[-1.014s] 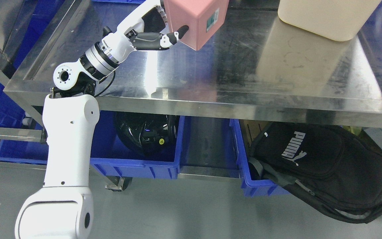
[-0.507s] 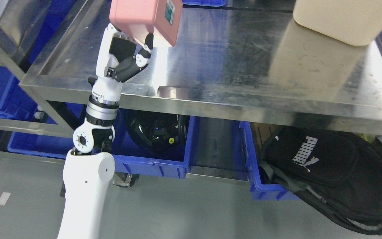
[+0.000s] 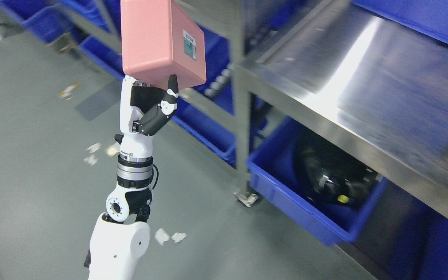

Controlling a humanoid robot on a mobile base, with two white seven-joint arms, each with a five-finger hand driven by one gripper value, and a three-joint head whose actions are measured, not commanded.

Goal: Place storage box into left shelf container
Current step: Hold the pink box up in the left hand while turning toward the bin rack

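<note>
A pink storage box (image 3: pixel 158 42) with a small label on its side is held up in the air by my left hand (image 3: pixel 150 99), whose fingers are shut on its lower end. The left arm rises from the bottom left, and the box hangs over the grey floor, left of the steel table's leg (image 3: pixel 240 116). Behind the box, a shelf rack with blue bins (image 3: pixel 204 124) runs along the upper left. My right arm does not show.
The steel table top (image 3: pixel 364 77) fills the right side. Under it a blue bin (image 3: pixel 309 210) holds a black helmet (image 3: pixel 333 175). Paper scraps (image 3: pixel 169 236) lie on the floor near my arm. More blue bins (image 3: pixel 41 19) stand at the far upper left.
The whole view has swung left, so the table now sits at the right. My left hand has carried the pink box off the table top and holds it upright over the floor.
</note>
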